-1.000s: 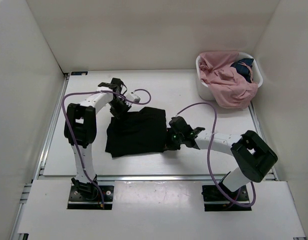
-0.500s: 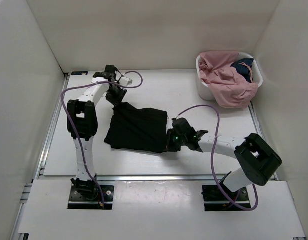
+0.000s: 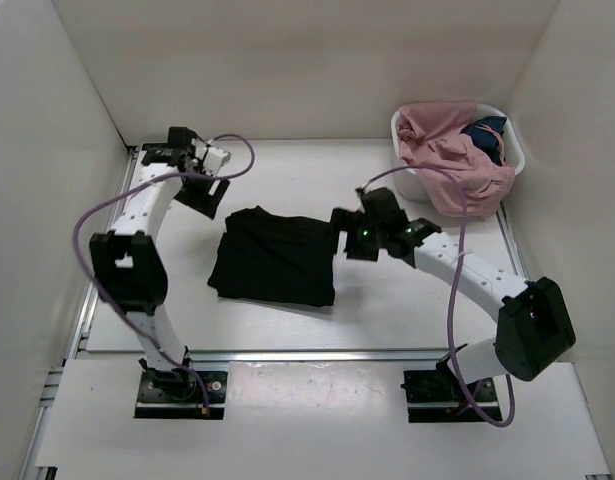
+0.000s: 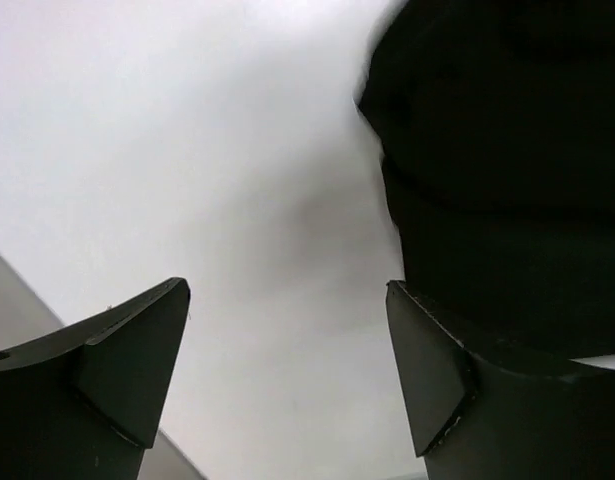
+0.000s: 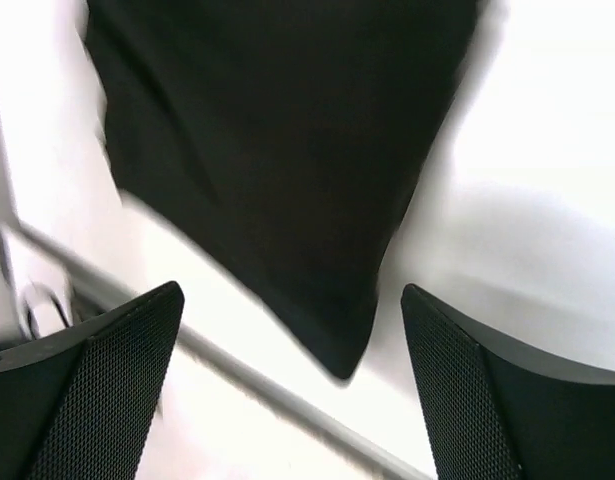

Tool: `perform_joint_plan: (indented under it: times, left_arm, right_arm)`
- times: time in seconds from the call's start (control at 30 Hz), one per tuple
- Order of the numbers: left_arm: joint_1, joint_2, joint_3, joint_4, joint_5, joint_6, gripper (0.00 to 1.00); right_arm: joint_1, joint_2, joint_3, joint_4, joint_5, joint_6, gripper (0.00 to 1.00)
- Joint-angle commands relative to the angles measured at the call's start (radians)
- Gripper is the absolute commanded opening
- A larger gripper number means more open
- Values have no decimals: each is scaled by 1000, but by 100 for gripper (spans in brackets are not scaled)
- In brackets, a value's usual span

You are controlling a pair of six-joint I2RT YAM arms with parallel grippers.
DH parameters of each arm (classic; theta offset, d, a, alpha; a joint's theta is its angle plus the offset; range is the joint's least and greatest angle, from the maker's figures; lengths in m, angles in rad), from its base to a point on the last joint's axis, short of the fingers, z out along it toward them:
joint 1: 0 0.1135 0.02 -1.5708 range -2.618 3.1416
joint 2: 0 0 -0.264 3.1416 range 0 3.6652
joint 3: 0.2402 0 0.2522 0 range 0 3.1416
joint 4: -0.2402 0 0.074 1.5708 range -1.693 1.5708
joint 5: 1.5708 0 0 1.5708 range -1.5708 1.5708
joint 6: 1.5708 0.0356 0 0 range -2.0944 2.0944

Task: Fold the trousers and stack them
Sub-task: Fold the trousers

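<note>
The trousers lie on the table left of its middle, as 1 compact black bundle, roughly rectangular, with layers doubled over. Its edges are uneven: the near-right corner juts out and the left side bulges. In the right wrist view the trousers show as a flat dark slab ending in a corner.

I judge the folding largely done. What seems left is tidying the edges and stacking, though no pile to stack on shows on the table.

The left gripper hangs just off the bundle's far-left corner, apart from the cloth. In the left wrist view its gripper has its jaws spread wide with only bare table between them. The right gripper sits just beside the bundle's far-right edge. In its own view the gripper is likewise wide apart and holds nothing.

At the far right stands a white tub heaped with pink garments and a dark blue item, well apart from the trousers.
</note>
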Motion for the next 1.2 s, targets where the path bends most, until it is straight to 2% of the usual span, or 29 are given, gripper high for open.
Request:
perform_joint_plan:
  times: [0.0,0.07,0.2,0.37,0.43,0.47,0.57,0.6,0.63,0.67,0.73,0.83,1.07,1.1,1.13,1.17]
  left_arm:
    - [-11,-156,-177,-85,71,29,91]
    - [-11,-176,-313,-85,119,29,90]
    - [-11,-185,-438,-85,174,16,88]
    - [-11,-147,-486,-40,208,-23,86]
    - [-11,-133,-486,-31,243,-32,79]
    - [-11,-120,-486,-31,255,-32,60]
    - [-11,-97,-504,-31,301,-32,36]
    - [-2,-96,-504,-31,315,-32,28]
    - [-2,-87,-529,-31,327,-32,14]
    - [-2,-87,-538,-31,338,-32,14]
    - [-2,-87,-558,-22,325,-32,14]
    - [7,-119,-601,-22,274,-23,14]
    - [18,-184,-639,-22,240,9,14]
    - [18,-184,-639,-22,240,9,16]
    - [18,-184,-624,-31,240,9,31]
    - [18,-184,-624,-31,240,9,35]
  right_arm:
    - [-97,58,90,35,23,-23,94]
    - [-145,180,141,55,-16,-23,93]
    - [-168,359,274,90,-47,-2,93]
    - [-197,524,348,150,-97,69,91]
    - [-197,546,337,200,-108,107,86]
    - [-206,561,328,216,-108,132,75]
    - [-216,572,328,254,-108,167,51]
    - [-216,581,328,267,-82,187,30]
    - [-226,581,328,267,-68,198,21]
    - [-226,581,328,277,-56,208,9]
    - [-245,581,328,287,-45,231,8]
    - [-245,581,352,287,-13,241,0]
    - [-254,613,366,290,24,261,0]
    - [-263,627,377,290,-5,261,4]
    - [-263,627,398,290,-23,261,27]
    - [-263,640,408,290,-39,244,43]
